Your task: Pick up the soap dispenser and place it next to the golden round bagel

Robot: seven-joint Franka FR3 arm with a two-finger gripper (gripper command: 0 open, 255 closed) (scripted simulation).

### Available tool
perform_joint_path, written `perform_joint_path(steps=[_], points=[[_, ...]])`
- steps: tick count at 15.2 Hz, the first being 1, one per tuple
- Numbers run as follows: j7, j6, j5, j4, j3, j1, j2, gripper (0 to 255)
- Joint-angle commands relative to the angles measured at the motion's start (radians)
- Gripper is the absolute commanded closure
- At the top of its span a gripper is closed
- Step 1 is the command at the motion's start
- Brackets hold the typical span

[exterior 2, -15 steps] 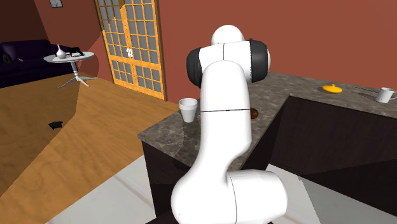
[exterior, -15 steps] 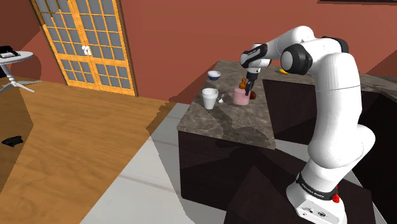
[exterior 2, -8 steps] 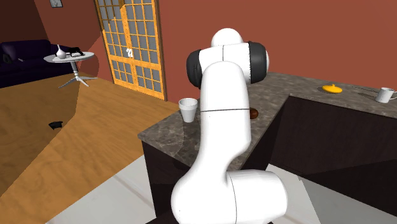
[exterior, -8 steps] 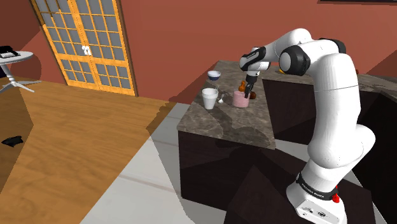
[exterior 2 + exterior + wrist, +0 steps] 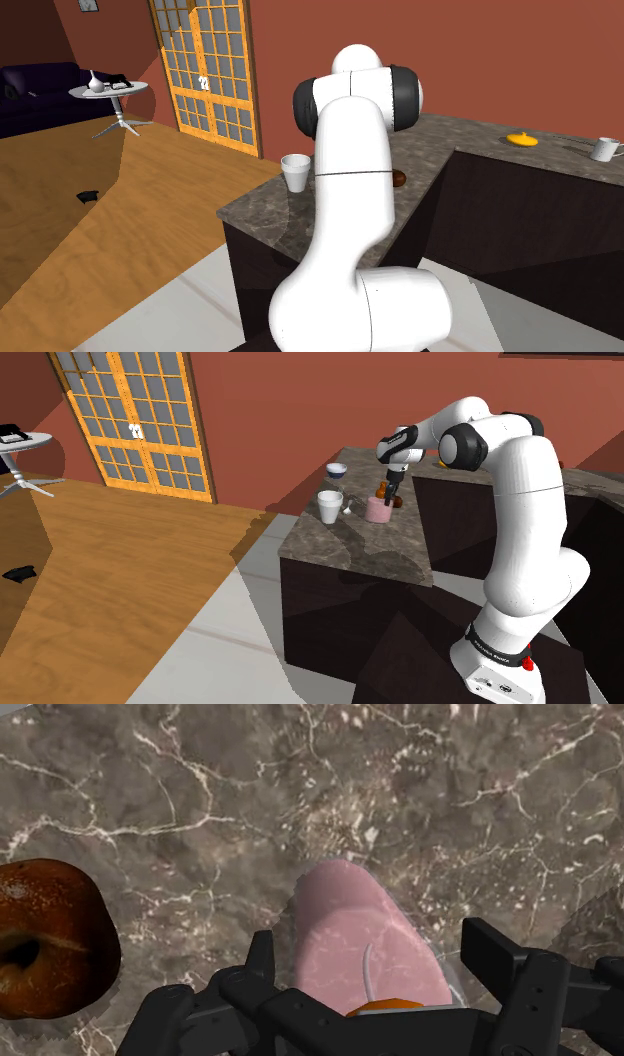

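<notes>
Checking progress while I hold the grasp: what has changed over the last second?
The end effector edged down and toward the shoulder view's left with the pink soap dispenser with the orange pump, mostly in the first half second. Its fingers stand either side of it, gripping it. The dark brown glossy bagel and white cup stayed put on the marbled stone counter.

— What do we have below the gripper [image 5: 380, 956]?
— We look down on a pink soap dispenser [image 5: 350, 924] with an orange top [image 5: 392, 1005], held over the veined brown marble counter [image 5: 200, 784].
— Are we clasping it?
— Yes. Our two black fingers [image 5: 500, 956] hold it, one on each side.
— And the bagel [image 5: 45, 939]?
— We see it glossy brown, lying on the counter beyond one finger, apart from the dispenser.
</notes>
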Motion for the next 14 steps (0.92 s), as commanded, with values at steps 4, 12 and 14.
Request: perform_joint_path(steps=[4,12,14], points=[[0.008,-0.053,-0.012,0.027,-0.007,0.003,-0.028,0],[0.014,-0.103,-0.021,0.057,-0.012,0.005,-0.049,0],[0.014,-0.103,-0.021,0.057,-0.012,0.005,-0.049,0]])
